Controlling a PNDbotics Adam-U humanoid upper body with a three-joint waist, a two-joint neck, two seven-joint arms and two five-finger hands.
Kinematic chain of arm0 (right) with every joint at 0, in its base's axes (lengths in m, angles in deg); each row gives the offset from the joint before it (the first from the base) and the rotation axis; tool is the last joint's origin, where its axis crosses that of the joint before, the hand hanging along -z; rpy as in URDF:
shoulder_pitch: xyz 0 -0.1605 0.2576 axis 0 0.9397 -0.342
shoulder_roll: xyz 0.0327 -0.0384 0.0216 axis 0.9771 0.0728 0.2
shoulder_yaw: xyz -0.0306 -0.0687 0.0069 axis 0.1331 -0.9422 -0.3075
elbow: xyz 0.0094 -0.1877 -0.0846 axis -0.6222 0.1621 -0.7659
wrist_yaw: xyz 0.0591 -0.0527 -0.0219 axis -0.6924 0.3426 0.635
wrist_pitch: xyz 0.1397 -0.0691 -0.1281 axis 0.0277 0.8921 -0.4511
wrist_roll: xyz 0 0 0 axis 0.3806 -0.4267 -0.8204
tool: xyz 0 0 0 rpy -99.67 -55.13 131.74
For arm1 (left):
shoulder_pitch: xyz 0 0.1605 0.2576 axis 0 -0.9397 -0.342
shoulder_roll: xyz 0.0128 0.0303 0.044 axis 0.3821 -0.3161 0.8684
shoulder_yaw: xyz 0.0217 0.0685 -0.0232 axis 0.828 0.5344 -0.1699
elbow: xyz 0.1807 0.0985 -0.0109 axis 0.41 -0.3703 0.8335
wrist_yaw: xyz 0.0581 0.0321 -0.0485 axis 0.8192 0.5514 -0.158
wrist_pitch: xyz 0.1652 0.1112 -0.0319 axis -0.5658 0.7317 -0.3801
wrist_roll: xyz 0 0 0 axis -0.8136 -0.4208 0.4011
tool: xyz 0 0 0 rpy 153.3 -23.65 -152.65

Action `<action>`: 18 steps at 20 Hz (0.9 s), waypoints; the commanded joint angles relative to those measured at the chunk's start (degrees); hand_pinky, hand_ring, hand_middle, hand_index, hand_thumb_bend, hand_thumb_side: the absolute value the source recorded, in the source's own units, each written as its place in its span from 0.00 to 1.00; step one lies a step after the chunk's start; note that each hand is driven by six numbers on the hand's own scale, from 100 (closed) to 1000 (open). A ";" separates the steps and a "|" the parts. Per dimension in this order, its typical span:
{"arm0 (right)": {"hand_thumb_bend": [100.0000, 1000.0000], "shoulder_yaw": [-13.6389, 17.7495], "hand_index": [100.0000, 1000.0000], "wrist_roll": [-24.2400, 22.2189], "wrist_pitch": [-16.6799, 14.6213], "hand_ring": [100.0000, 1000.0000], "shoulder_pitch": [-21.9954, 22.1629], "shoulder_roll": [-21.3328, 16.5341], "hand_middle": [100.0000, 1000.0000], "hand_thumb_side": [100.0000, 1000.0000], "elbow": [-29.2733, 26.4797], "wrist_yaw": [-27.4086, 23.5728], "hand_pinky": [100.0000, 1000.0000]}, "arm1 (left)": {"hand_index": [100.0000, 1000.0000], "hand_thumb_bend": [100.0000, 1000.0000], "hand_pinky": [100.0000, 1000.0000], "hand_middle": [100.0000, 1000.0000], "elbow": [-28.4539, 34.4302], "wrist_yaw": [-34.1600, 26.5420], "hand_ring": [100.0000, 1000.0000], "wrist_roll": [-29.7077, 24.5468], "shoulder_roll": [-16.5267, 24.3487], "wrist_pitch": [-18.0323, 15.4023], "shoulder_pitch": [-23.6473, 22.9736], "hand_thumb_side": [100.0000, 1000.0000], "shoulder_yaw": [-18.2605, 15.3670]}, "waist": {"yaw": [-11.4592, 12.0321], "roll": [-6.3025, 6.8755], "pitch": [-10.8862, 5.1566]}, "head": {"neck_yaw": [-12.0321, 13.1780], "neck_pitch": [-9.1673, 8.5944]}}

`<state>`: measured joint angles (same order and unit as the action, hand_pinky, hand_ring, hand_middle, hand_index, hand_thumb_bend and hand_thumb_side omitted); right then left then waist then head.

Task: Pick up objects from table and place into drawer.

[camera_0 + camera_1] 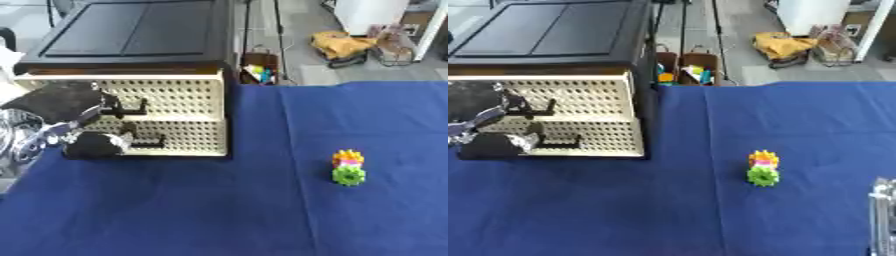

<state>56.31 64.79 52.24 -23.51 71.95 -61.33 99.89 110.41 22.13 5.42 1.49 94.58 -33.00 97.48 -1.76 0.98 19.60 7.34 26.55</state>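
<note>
A small toy (348,167) of stacked gear-like pieces, orange over pink over green, stands upright on the blue cloth right of centre. The drawer unit (175,115) stands at the back left, with cream perforated fronts, black handles and a black top. My left hand (90,145) is black and is at the upper drawer's handle. Its silver forearm (26,137) comes in from the left edge. Only a silver sliver of my right hand (882,215) shows, at the lower right edge of the right eye view, far from the toy.
The blue cloth (219,210) covers the table, whose far edge runs behind the toy. On the floor beyond it are a brown box of colourful items (260,70), a yellow bag (343,46) and a white cabinet (367,12).
</note>
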 commanded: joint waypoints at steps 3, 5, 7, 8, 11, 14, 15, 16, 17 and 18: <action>0.00 0.02 0.72 0.44 0.00 0.48 -0.78 -0.36 0.41 1.00 -0.87 -0.13 0.64 | 0.69 0.00 0.00 0.00 1.66 1.01 0.00 -1.63 1.41 -0.16 -0.52 0.72 0.45 | 0.14 0.01 -1.34 | 0.05 -0.54; 0.00 0.02 0.72 0.59 -0.01 0.48 -0.80 -0.31 0.41 1.00 -0.87 -0.07 0.64 | 0.68 0.00 0.00 0.00 1.97 1.09 0.00 -1.87 1.44 -0.25 -0.69 0.72 0.48 | 0.15 0.01 -1.39 | 0.01 -0.54; 0.00 0.00 0.72 0.71 0.00 0.48 -0.81 -0.27 0.41 1.00 -0.87 -0.01 0.64 | 0.68 0.00 0.00 0.00 2.31 1.22 0.00 -1.97 1.49 -0.30 -0.83 0.72 0.47 | 0.18 -0.01 -1.44 | -0.01 -0.51; 0.00 0.00 0.72 0.76 0.01 0.48 -0.82 -0.25 0.41 1.00 -0.87 0.02 0.64 | 0.68 0.00 0.00 0.00 2.47 1.29 0.00 -2.01 1.52 -0.32 -0.90 0.72 0.45 | 0.21 -0.01 -1.46 | -0.02 -0.49; 0.00 -0.03 0.72 0.94 0.00 0.48 -0.83 -0.18 0.41 1.00 -0.87 0.09 0.64 | 0.68 0.00 0.00 0.00 2.84 1.55 0.00 -2.01 1.66 -0.60 -1.20 0.71 0.52 | 0.33 -0.03 -1.54 | -0.03 -0.41; 0.00 -0.05 0.72 1.12 0.01 0.48 -0.84 -0.09 0.41 1.00 -0.87 0.13 0.64 | 0.68 0.00 0.00 0.00 2.89 1.52 0.00 -1.87 1.66 -1.01 -1.51 0.71 0.60 | 0.45 -0.09 -1.63 | -0.03 -0.33; 0.00 -0.06 0.72 1.16 0.02 0.48 -0.85 -0.07 0.41 1.00 -0.87 0.17 0.64 | 0.68 0.00 0.00 0.00 2.89 1.47 0.00 -1.78 1.67 -1.10 -1.64 0.71 0.57 | 0.48 -0.10 -1.66 | -0.03 -0.30; 0.00 -0.06 0.72 1.22 0.03 0.48 -0.85 -0.05 0.41 1.00 -0.87 0.20 0.64 | 0.68 0.00 0.00 0.00 2.89 1.44 0.00 -1.65 1.68 -1.20 -1.77 0.71 0.53 | 0.53 -0.12 -1.70 | -0.04 -0.27; 0.00 -0.06 0.72 1.29 0.05 0.48 -0.84 -0.02 0.41 1.00 -0.87 0.23 0.64 | 0.68 0.00 0.00 0.00 2.89 1.38 0.00 -1.46 1.68 -1.33 -1.92 0.71 0.51 | 0.57 -0.13 -1.73 | -0.05 -0.24; 0.00 -0.07 0.72 1.34 0.07 0.48 -0.83 0.01 0.41 1.00 -0.87 0.25 0.64 | 0.68 0.00 0.00 0.00 2.89 1.32 0.00 -1.27 1.69 -1.48 -2.06 0.71 0.51 | 0.62 -0.14 -1.77 | -0.05 -0.23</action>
<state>56.31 65.91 52.28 -23.51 72.07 -61.33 99.94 112.87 23.66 4.59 1.55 93.08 -34.99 97.81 -1.20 0.92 19.02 7.33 26.56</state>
